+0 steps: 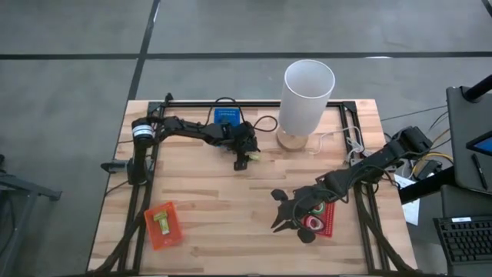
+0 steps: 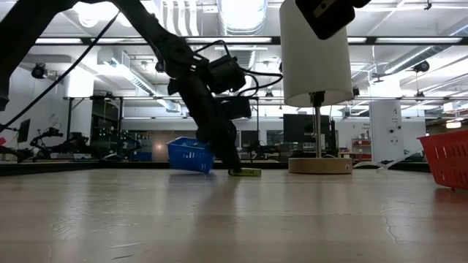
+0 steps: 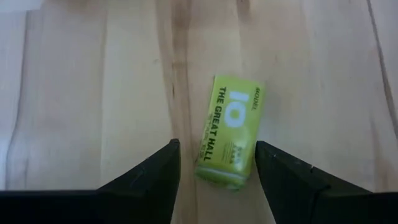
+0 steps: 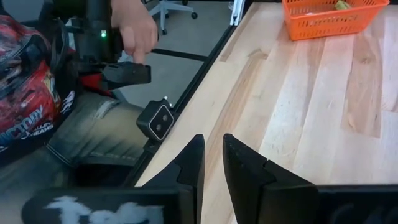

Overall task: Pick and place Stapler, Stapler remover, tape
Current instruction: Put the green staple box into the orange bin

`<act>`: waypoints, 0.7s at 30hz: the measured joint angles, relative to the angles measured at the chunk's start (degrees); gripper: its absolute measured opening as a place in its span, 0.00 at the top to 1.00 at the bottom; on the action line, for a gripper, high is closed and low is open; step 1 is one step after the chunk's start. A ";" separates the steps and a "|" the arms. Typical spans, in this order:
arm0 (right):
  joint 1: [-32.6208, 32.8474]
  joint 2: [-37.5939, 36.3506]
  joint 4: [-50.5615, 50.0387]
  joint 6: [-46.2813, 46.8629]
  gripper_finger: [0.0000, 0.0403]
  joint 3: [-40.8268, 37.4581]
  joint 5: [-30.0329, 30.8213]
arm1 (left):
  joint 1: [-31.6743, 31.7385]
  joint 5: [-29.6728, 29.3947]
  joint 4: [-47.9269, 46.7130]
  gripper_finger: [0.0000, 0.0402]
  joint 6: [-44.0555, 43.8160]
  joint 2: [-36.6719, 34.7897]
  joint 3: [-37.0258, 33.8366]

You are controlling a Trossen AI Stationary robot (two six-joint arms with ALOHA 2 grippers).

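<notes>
The left tool (image 3: 216,168), half open, straddles the green staple box (image 3: 231,140) on the tabletop (image 3: 93,93), apparently to grip it, while the right tool (image 1: 288,211) waits nearly clenched, empty, lower right.

Three baskets (image 1: 164,225), one lamp (image 1: 307,96), perhaps two tapes (image 1: 315,223).
</notes>
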 joint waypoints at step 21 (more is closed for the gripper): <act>0.00 0.00 -0.07 -0.93 0.87 -0.24 2.99 | -0.83 -0.06 6.59 0.48 -1.57 -0.04 -3.14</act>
